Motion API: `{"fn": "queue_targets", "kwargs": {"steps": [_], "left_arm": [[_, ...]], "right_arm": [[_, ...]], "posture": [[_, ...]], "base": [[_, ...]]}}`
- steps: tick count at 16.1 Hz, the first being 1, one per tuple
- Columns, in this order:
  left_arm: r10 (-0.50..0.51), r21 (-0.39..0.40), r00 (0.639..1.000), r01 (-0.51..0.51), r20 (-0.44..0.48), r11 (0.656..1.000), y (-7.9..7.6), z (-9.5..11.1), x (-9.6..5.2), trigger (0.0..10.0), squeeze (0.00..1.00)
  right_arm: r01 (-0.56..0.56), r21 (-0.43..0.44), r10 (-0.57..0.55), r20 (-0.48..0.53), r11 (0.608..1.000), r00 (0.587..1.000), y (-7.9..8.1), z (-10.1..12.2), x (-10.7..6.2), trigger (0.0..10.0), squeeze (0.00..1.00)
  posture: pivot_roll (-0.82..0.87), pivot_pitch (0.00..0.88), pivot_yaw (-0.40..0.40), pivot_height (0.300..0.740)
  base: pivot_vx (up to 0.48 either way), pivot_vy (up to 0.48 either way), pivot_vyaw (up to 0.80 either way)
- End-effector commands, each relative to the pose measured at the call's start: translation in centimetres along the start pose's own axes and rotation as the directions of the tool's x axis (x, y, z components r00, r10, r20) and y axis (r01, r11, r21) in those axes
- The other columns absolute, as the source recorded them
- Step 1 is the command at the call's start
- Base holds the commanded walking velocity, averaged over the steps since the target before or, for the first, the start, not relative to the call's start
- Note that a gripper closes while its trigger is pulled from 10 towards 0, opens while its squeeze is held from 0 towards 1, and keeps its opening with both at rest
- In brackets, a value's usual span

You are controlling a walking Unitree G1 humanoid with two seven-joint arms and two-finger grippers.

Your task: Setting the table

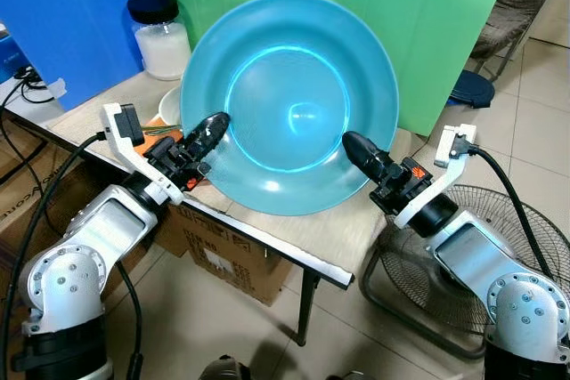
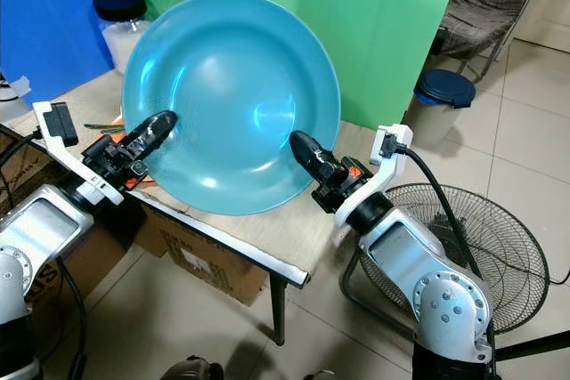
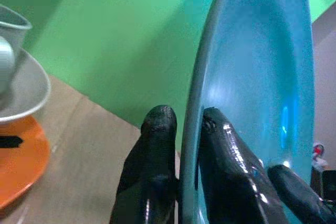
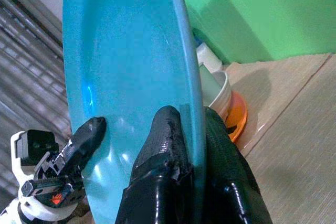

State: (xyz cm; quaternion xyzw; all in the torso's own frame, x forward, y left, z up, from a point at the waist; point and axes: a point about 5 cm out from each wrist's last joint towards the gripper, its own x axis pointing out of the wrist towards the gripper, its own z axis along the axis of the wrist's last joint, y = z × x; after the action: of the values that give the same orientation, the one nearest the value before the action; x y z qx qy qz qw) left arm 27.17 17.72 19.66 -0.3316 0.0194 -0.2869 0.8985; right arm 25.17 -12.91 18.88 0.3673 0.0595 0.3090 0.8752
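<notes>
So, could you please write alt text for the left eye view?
A large blue plate is held up, tilted toward the camera, above a wooden table, pinched at its rim by the left end effector and the right end effector. A white jar stands behind.

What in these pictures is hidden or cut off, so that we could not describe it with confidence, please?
- Stack behind the blue plate: in the eye views the plate covers most of the white bowl and orange dish.
- Jar: the contents read as white, but too small to identify.
- Left wrist view: the bowl is cut off by the frame edge.
- Left tool and right tool: the arms and plate hide the table beneath them.
</notes>
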Motion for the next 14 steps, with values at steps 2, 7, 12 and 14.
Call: {"fn": "queue_targets", "kwargs": {"steps": [2, 7, 12, 14], "left_arm": [[0.04, 0.049, 0.999, -0.04, -0.002, 0.998, 0.3, 0.1, -0.2, 10.0, 1.0], [0.039, 0.105, 0.999, -0.041, 0.023, 0.994, -0.3, 0.0, -1.4, 10.0, 0.0], [0.128, 0.5, 0.989, -0.076, -0.071, 0.862, -2.4, -2.1, 0.4, 10.0, 0.0], [0.111, 0.586, 0.992, -0.054, -0.062, 0.809, -3.7, -2.8, 1.5, 10.0, 0.0]], "right_arm": [[0.067, 0.008, -0.067, 0.088, 0.998, 0.994, -0.7, 1.2, -0.1, 0.0, 0.0], [0.263, 0.016, -0.259, 0.225, 0.965, 0.939, -3.2, 3.7, -2.0, 0.0, 0.0], [0.37, -0.181, -0.33, 0.218, 0.911, 0.919, -0.9, 2.7, -2.7, 10.0, 0.0], [0.414, -0.216, -0.366, 0.231, 0.884, 0.902, -0.3, 1.9, -2.9, 10.0, 0.0]], "posture": [[0.07, 0.043, 0.05, 0.74], [0.05, 0.047, 0.053, 0.74], [0.05, 0.052, 0.042, 0.74], [0.05, 0.053, 0.044, 0.74]], "base": [[0.0, 0.0, 0.0], [0.0, 0.0, 0.0], [0.0, 0.0, 0.0], [0.0, 0.0, -0.39]]}}
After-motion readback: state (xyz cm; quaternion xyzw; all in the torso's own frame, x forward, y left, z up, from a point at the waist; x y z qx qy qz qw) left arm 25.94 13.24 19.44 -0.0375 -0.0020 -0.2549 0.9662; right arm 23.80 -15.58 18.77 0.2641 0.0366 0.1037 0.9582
